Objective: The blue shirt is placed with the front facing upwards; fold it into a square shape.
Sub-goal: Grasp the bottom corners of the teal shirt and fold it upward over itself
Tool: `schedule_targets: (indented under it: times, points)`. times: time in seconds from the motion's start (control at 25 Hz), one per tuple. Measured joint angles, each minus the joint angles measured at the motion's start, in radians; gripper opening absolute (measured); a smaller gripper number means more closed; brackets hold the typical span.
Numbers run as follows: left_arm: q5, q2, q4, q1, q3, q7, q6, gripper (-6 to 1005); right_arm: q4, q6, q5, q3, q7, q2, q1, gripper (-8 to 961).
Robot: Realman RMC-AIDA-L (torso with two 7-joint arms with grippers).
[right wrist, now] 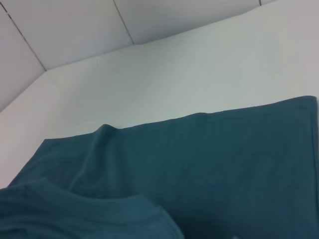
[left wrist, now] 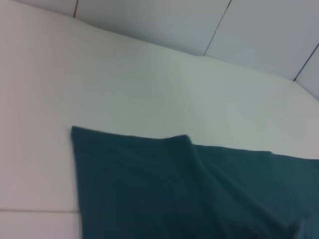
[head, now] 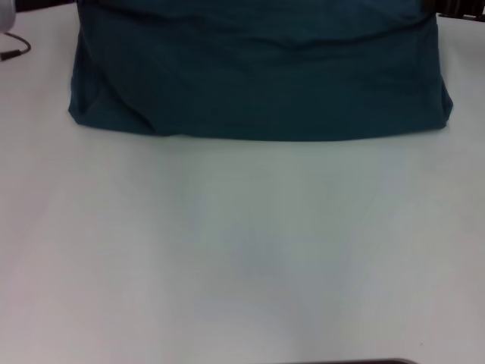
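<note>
— Across the far part of the counter (head: 250, 250), what is the state of the blue shirt (head: 258, 76)?

— It lies as a wide dark teal slab, its near edge a rounded fold, and plain cloth faces up with no lettering in sight. A cable (head: 15, 49) sits just beside the shirt's left corner.

— And the tools?

— Neither tool appears in any view, so I cannot tell whether they are wide, narrow or holding cloth. Both wrist cameras look low across the shirt, which suggests the arms are near it.

— What could go wrong?

— The right wrist view shows plain cloth rising above the rest of the shirt, and a raised ridge runs through the cloth in both wrist views. Pressing or folding over those lumps would trap creases and leave a crooked outline, not a square.

— Anything else?

— The shirt looks wider than deep. A tool pinching only the top layer would drag it off the layers beneath.
</note>
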Motion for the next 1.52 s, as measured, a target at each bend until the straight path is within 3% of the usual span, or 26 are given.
schedule_targets:
  times: [0.84,1.4,1.52]
  points:
    - [-0.069,-0.018,0.049,0.076,0.000,0.083,-0.079,3,-0.075,-0.035,0.057,-0.003,-0.096,0.032,-0.034,85]
    - [-0.069,-0.025,0.038,0.086,0.001,0.083,-0.072,3,-0.076,-0.037,0.058,-0.004,-0.099,0.035,-0.038,90]
    - [-0.069,-0.032,0.024,0.088,0.001,0.083,-0.073,88,-0.073,-0.031,0.058,-0.005,-0.099,0.035,-0.037,92]
